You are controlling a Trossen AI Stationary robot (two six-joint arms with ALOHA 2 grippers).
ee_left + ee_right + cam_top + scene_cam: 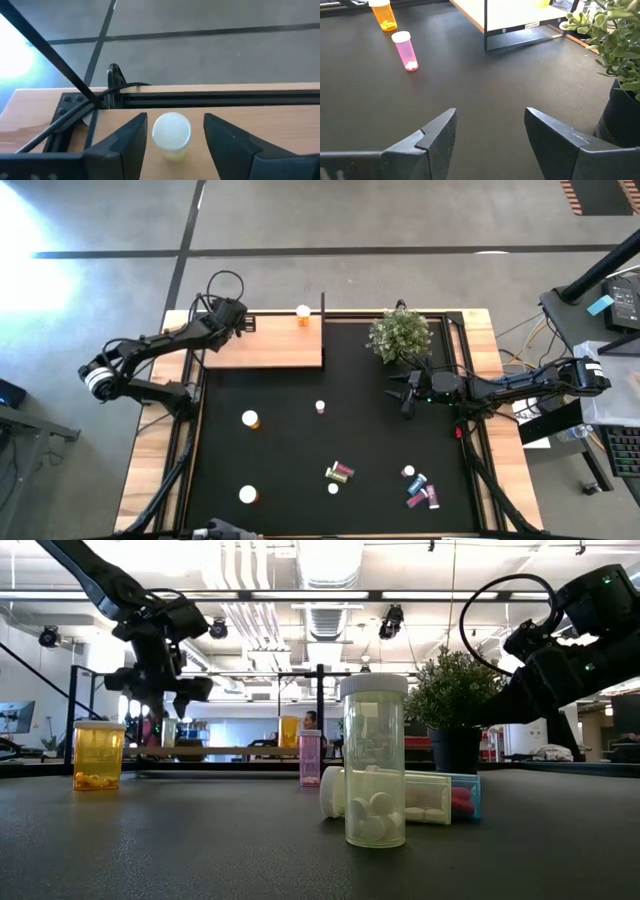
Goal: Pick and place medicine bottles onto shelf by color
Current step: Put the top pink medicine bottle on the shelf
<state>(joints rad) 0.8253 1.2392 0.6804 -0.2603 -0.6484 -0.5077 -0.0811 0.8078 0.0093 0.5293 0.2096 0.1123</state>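
The left pincer (172, 142) hangs over the far left corner of the shelf (270, 350), a light-wood board lying along the far edge of the desk (150, 470). Its fingers stand apart on either side of a white-capped yellowish bottle (171, 135), which stands upright on the board with a gap showing on each side, so the grip looks released. The bottle's long axis is vertical and it sits directly between the fingers, so a straight lift should clear it.

A second bottle, orange (302, 314), stands at the shelf's far right corner beside a black post.

The right pincer (490, 135) hovers over the black mat near the potted plant (399, 333), fingers apart and empty. From it, a pink bottle (405, 50) stands upright nearest, toward the desk's middle, with an orange one (383, 14) beyond it. The right arm is the nearer one to the pink one, the left arm to the orange one.

More bottles lie or stand toward the near edge, including a cluster (419, 488) of pink and blue ones near the right corner.

No brand or readable writing shows on any bottle; a small label on the shelf's edge is too small to read.
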